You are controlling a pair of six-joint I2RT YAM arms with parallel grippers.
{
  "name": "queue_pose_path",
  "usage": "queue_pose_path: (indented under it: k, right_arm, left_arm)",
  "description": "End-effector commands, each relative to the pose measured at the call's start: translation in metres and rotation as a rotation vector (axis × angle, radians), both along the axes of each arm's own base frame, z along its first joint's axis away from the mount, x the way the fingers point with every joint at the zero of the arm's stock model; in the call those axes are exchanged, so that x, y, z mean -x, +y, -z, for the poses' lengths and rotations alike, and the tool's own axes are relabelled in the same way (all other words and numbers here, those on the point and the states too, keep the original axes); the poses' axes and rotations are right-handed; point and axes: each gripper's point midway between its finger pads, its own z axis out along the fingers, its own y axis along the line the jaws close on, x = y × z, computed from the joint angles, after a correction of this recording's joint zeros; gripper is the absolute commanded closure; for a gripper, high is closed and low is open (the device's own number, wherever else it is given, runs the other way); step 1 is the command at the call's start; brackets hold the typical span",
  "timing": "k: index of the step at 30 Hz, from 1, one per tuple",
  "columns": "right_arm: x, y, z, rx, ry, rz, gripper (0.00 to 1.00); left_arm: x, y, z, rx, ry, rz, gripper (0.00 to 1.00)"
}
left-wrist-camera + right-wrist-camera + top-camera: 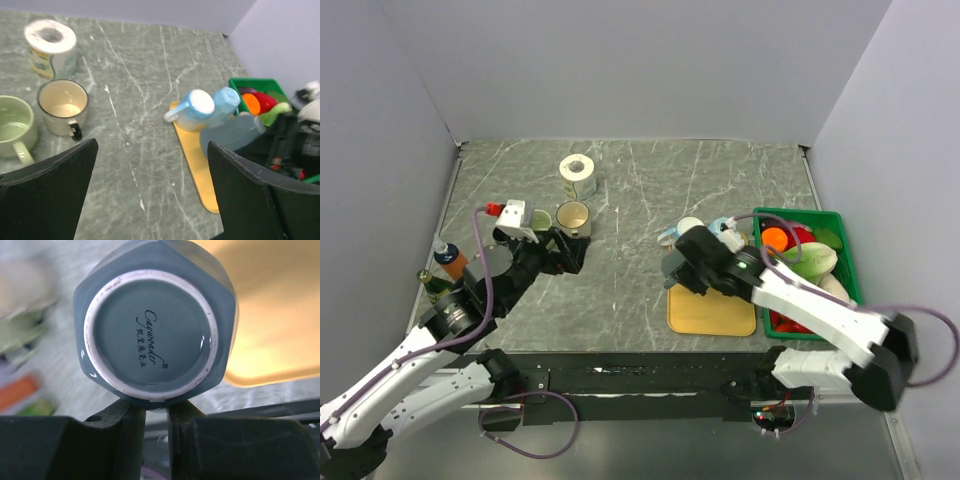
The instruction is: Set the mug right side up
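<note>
My right gripper (678, 268) is shut on a blue-grey mug (155, 325), gripping it by a part at its lower edge, probably the handle. The mug's white-ringed base faces the right wrist camera, so its mouth points away. In the top view the mug (672, 270) hangs over the left edge of the yellow cutting board (712, 312). In the left wrist view the mug (232, 134) lies tilted on its side in the black gripper. My left gripper (565, 250) is open and empty, well above the table (150, 195), left of the board.
A light blue mug (686, 230) stands at the board's back edge. A cream mug (573, 215), green mug (538, 220), toilet roll (577, 172) and bottles (448, 258) stand at the left. A green basket (842, 245) of vegetables is at the right.
</note>
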Motion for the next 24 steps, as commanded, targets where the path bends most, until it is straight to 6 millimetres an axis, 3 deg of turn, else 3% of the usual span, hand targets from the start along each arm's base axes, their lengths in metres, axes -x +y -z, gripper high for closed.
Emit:
queue_pose_path:
  k: [1,5,7,8,11,12,13,18,24]
  right_arm:
    - [-0.015,0.026,-0.084,-0.188,-0.35,-0.208,1.0]
    - [-0.005,0.03,-0.155,-0.325,-0.602,-0.339,1.0]
    - [0.001,0.032,-0.171,-0.351,-0.679,-0.396,1.0]
    - [0.007,0.034,-0.191,-0.403,-0.745,-0.429,1.0]
    - [0.022,0.038,-0.228,-0.474,-0.863,-0.516,1.0]
    - [0.025,0.039,-0.236,-0.493,-0.891,-0.535,1.0]
    - [0.03,0.038,-0.246,-0.512,-0.928,-0.555,1.0]
    - [0.053,0.041,-0.281,-0.628,-1.071,-0.639,1.0]
    - [0.069,0.038,-0.297,-0.718,-1.17,-0.672,1.0]
  left_arm:
    - [0.004,-0.024,-0.018,0.068,0.006,0.097,0.04]
    - [0.013,-0.048,-0.023,0.124,0.018,0.221,0.04]
    - [0.025,-0.065,-0.03,0.161,0.01,0.334,0.04]
    - [0.028,-0.071,-0.031,0.183,0.016,0.364,0.04]
    - [0.051,-0.093,-0.045,0.262,-0.007,0.541,0.04]
    - [0.057,-0.098,-0.04,0.27,0.008,0.585,0.04]
    - [0.067,-0.104,-0.057,0.316,-0.048,0.66,0.04]
    - [0.088,-0.115,-0.071,0.429,-0.057,0.797,0.04]
    - [0.099,-0.123,-0.087,0.522,-0.048,0.893,0.04]
